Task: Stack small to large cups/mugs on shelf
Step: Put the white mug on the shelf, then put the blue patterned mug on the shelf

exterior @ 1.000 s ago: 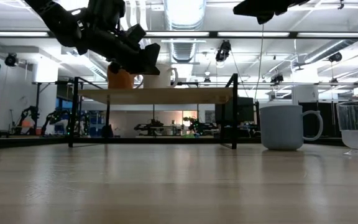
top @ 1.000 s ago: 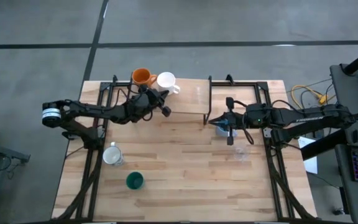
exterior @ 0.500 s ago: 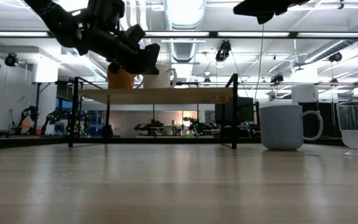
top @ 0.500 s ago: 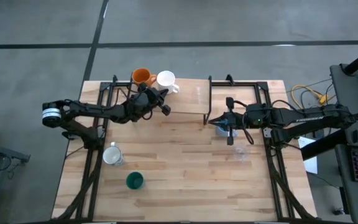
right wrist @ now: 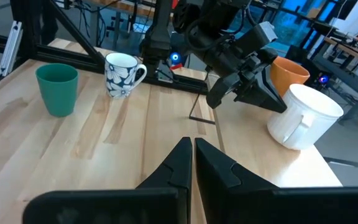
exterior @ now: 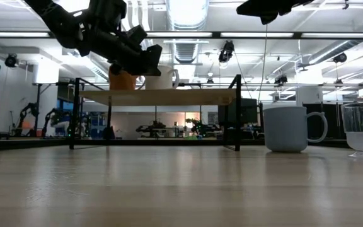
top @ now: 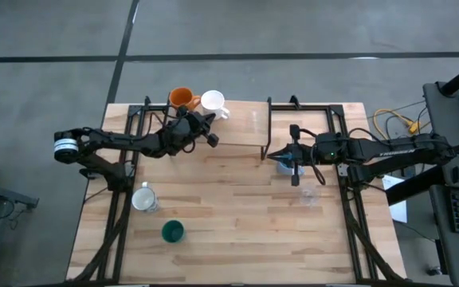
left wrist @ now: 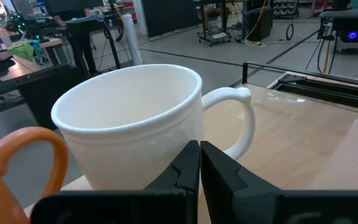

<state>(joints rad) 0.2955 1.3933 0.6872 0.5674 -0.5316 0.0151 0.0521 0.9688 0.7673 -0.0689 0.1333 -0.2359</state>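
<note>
White mug [left wrist: 129,127] fills left wrist view; orange mug [left wrist: 11,180] touching.

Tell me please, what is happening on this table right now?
Two robot arms sort cups onto a shelf. An orange mug and a white mug already stand there. The left gripper hangs shut beside the white mug, holding nothing. The right gripper waits shut over a blue mug.

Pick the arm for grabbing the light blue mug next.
Right. Its tool hovers right over the light blue mug; the left tool sits across the table by the plain white mug on the shelf.
</note>
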